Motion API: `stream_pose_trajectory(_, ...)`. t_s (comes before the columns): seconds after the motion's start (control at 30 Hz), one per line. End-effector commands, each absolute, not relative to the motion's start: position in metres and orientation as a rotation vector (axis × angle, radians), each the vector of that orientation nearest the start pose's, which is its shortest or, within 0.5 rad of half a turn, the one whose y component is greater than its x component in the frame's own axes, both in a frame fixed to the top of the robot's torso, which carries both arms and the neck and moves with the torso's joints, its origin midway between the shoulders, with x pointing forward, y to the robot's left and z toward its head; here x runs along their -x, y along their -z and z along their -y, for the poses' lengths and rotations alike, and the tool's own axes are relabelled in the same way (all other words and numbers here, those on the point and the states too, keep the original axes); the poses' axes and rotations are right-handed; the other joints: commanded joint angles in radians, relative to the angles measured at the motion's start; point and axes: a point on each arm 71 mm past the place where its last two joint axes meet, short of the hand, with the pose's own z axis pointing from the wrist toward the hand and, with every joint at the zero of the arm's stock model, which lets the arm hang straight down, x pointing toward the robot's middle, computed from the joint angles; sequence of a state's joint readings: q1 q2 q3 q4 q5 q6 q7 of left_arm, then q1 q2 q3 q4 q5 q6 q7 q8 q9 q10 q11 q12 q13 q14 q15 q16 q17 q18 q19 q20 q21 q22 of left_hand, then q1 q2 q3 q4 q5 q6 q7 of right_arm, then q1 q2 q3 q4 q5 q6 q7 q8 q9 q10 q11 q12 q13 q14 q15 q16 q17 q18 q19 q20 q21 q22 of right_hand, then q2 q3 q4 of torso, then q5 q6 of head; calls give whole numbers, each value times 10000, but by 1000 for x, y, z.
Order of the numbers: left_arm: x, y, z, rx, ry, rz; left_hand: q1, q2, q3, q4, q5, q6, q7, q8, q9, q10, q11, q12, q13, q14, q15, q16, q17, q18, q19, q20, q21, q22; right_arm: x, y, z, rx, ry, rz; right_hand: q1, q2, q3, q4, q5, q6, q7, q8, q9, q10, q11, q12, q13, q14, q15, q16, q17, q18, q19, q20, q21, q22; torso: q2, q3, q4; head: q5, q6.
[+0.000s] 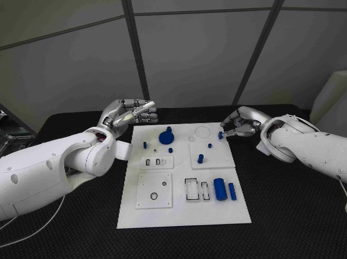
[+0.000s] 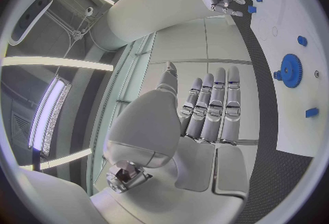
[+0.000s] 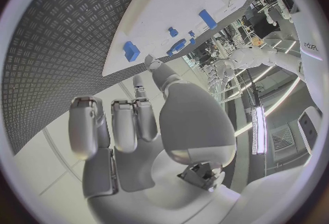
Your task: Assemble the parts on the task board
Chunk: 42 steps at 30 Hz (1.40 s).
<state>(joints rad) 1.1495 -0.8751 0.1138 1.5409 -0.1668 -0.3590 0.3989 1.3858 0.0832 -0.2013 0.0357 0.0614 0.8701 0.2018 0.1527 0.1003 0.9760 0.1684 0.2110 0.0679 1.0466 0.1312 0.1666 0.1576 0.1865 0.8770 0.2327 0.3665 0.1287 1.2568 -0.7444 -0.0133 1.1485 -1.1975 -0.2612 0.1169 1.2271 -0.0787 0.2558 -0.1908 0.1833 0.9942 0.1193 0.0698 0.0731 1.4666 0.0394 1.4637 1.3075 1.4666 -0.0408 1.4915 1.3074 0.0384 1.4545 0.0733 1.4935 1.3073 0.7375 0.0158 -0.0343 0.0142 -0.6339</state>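
While both robot hands hover empty with fingers apart at the far corners of the task board [image 1: 181, 213], left robot hand [image 1: 127, 113] and right robot hand [image 1: 239, 125], most blue parts [image 1: 220, 192] lie loose on it; assembly seems barely begun.

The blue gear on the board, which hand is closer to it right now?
Left. The left hand hangs just off the task board's far left corner, close to the blue gear; the right hand sits beyond the far right edge.

Left hand [image 1: 125, 113] raised, empty, fingers straight; right hand [image 1: 239, 124] empty, fingers curled
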Motion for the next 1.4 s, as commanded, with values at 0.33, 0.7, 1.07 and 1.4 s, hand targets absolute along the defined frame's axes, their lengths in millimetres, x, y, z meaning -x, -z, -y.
stream_pose_trajectory(0.33, -497, 140, -222, 9546, 15458, -12893, -8, 70, -32, -8, 23, -52, 9, -35, -11, -46, 3, -33, 6, -63, 5, -67, 13, -51, -15, 45, -37, -16, -561, 173, 255, -35, -6402, -16577, 129, 116, 106, -107, 56, 164, 13, 17, -22, 309, -14, -10, 1465, 650, -23, -31, 845, 8, 34, -21, -12, 896, -1, 1, 23, -15, -40)
stream_pose_trajectory(0.7, -497, 140, -222, 9556, 15452, -12899, -5, 78, -35, -14, 22, -44, 12, -36, -9, -42, 1, -39, 7, -70, 7, -76, 16, -52, -19, 47, -41, -21, -561, 185, 253, -21, -6263, -16978, 105, 127, 109, -101, 59, 175, 23, 12, -25, 307, -5, -15, 1461, 649, -20, -34, 840, 11, 26, -21, -18, 883, -3, -1, 15, 19, -65)
stream_pose_trajectory(1.07, -498, 141, -222, 9570, 15432, -12904, -5, 78, -35, -14, 22, -44, 12, -36, -9, -42, 1, -39, 7, -70, 7, -76, 16, -52, -19, 47, -41, -21, -563, 188, 256, -182, -6043, -16807, -32, 191, 119, -51, 51, 218, 43, -12, -39, 331, 16, 18, 1496, 656, -1, -24, 870, -3, 66, -11, 7, 942, -2, 4, 25, 63, -58)
stream_pose_trajectory(1.4, -498, 141, -222, 9581, 15427, -12915, -5, 78, -35, -14, 22, -44, 12, -36, -9, -42, 1, -39, 7, -70, 7, -76, 16, -52, -19, 47, -41, -21, -564, 188, 252, -160, -6128, -16745, -132, 288, 152, -3, 27, 327, 22, 0, -36, 353, 4, 45, 1524, 666, -3, -10, 904, -14, 102, -7, 29, 995, -5, 2, 6, 58, -80)
